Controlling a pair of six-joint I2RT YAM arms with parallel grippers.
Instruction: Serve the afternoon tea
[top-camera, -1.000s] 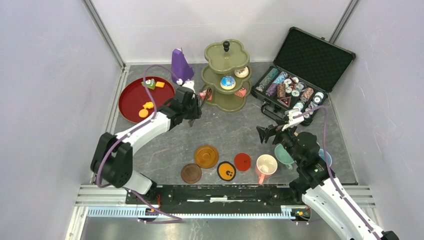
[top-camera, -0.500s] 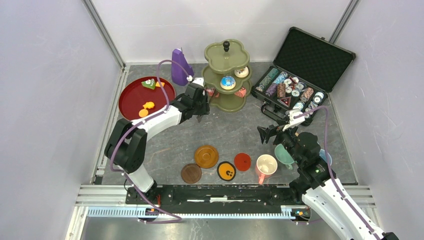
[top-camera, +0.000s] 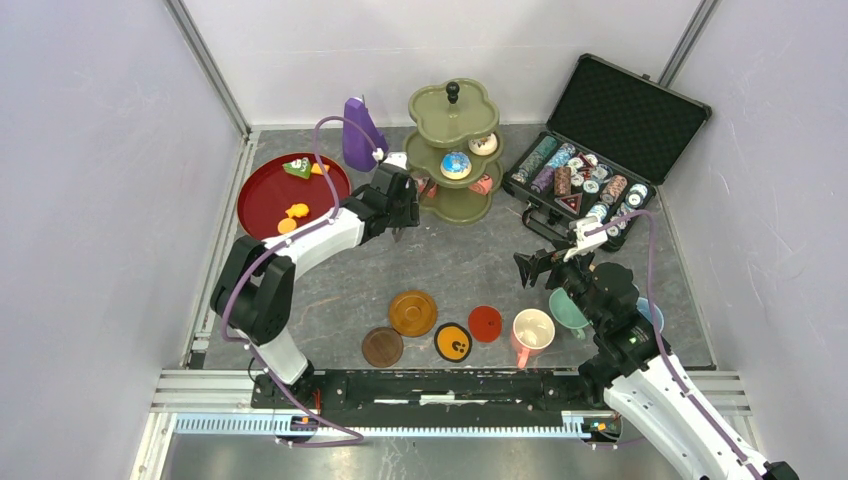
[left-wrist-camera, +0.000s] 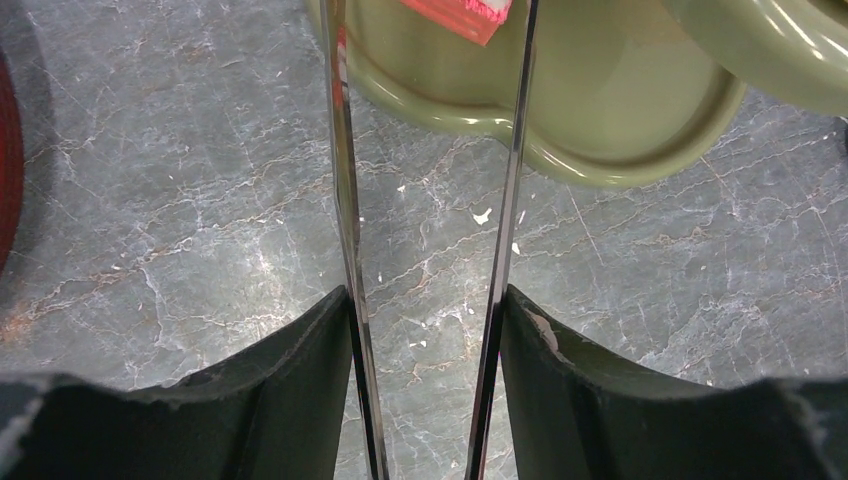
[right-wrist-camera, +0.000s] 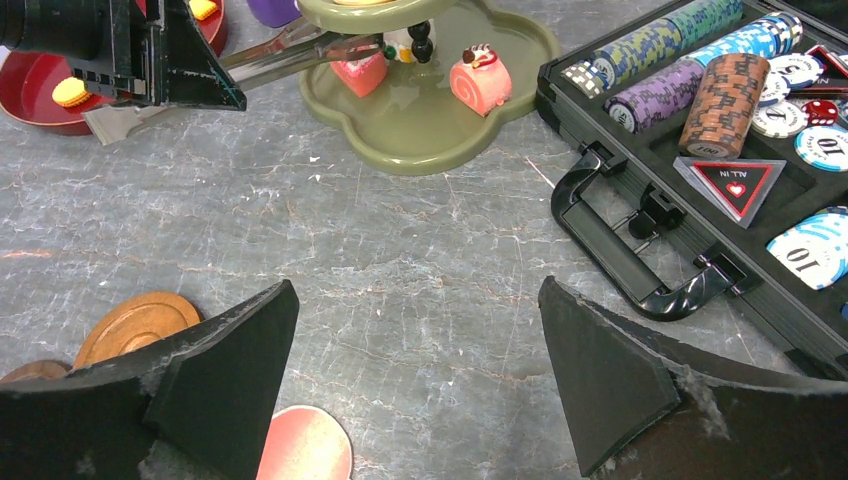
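Observation:
My left gripper (top-camera: 398, 204) holds metal tongs (left-wrist-camera: 345, 180). Their blades reach onto the bottom tier of the olive-green stand (top-camera: 445, 205) and are open around a pink cake (left-wrist-camera: 460, 15), which also shows in the right wrist view (right-wrist-camera: 360, 72). A pink roll (right-wrist-camera: 480, 80) lies on the same tier, and two cakes (top-camera: 456, 164) sit on the middle tier. Orange pastries (top-camera: 296, 210) lie on the red tray (top-camera: 262, 215). My right gripper (top-camera: 535, 262) is open and empty above the table, near the pink mug (top-camera: 532, 330) and teal mug (top-camera: 567, 308). Several round coasters (top-camera: 412, 312) lie at the front.
An open black case of poker chips (top-camera: 585, 180) stands at the back right, its handle (right-wrist-camera: 625, 265) close to my right fingers. A purple pyramid (top-camera: 360, 132) stands left of the stand. A blue mug (top-camera: 652, 312) is partly hidden behind my right arm.
My left gripper has moved the tongs a little to the right, at the stand's bottom tier. My right arm has not moved.

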